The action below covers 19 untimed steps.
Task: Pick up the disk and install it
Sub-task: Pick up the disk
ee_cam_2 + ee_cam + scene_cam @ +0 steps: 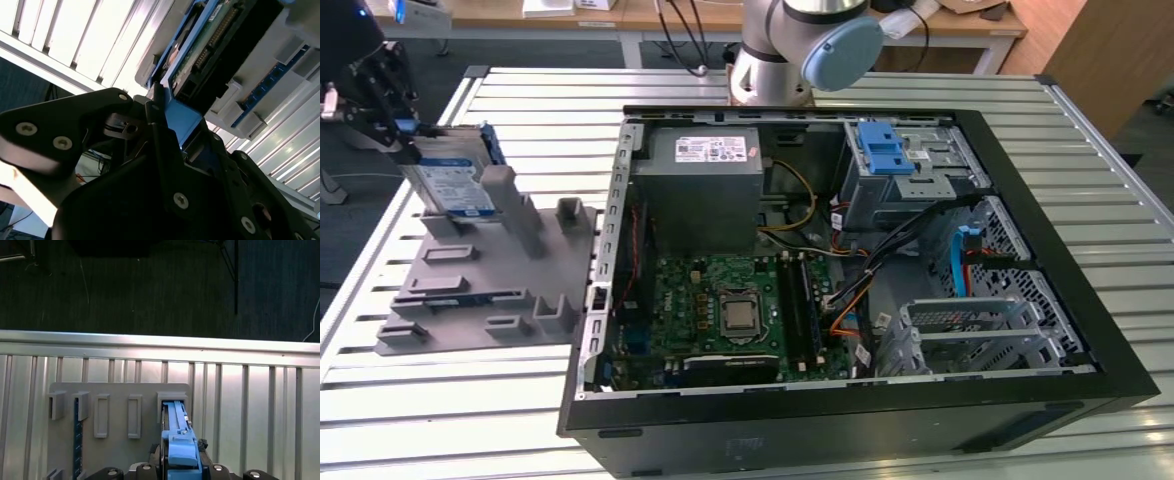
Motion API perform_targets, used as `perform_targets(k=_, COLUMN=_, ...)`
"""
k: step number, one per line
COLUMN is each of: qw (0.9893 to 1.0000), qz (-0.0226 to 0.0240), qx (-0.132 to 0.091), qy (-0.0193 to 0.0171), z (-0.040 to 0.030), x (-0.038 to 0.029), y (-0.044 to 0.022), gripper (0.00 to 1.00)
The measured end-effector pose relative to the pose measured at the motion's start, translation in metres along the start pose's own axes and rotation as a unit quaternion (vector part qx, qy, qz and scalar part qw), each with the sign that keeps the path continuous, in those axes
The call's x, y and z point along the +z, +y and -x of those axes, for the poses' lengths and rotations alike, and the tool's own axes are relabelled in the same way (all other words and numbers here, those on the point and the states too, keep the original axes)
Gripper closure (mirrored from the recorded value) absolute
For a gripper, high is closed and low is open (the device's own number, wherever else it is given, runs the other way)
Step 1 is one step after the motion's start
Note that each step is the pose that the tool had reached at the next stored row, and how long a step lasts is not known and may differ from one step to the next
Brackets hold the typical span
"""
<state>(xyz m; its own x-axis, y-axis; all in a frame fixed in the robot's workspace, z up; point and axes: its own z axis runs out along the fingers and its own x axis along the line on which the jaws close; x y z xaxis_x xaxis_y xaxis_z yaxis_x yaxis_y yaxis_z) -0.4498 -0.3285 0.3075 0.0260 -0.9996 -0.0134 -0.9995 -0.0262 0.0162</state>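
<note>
A black robot claw [403, 130] at the exterior view's far left is closed on the top of the disk [458, 185], a flat silver-grey hard drive with a blue plastic bracket along its edges. The disk stands upright on one edge at the far end of a grey plastic fixture plate with upright posts [467, 300]. Its long axis appears to run up and down, and its broad labelled face is turned towards the exterior view's right and front. Its lower edge meets a slot in the plate; whether it is seated or just lifted cannot be told. The label is blue and white, and its print cannot be made out. In the second wrist view, the claw [172, 112] pinches the blue bracket, and the disk [210, 45] shows a green circuit board and a row of connector pins at the end facing the claw. The plate lies on a slatted metal worktop [454, 420], just beside an open black computer case [854, 420] holding a grey power-supply box with a white sticker [698, 190].
</note>
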Motion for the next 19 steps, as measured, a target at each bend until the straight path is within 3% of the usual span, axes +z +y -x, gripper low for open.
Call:
perform_targets(k=2, qw=1.0, qz=0.0, qx=0.0, qy=0.0, z=0.0001, x=-0.0041, y=0.0001, gripper=0.63)
perform_targets(k=9, qw=1.0, qz=0.0001, qx=0.0, qy=0.0001, z=0.0001, x=-0.0046, y=0.0001, gripper=0.63)
perform_targets(k=19, qw=1.0, qz=-0.0019, qx=0.0, qy=0.0003, z=-0.0012, x=0.0066, y=0.0014, gripper=0.63)
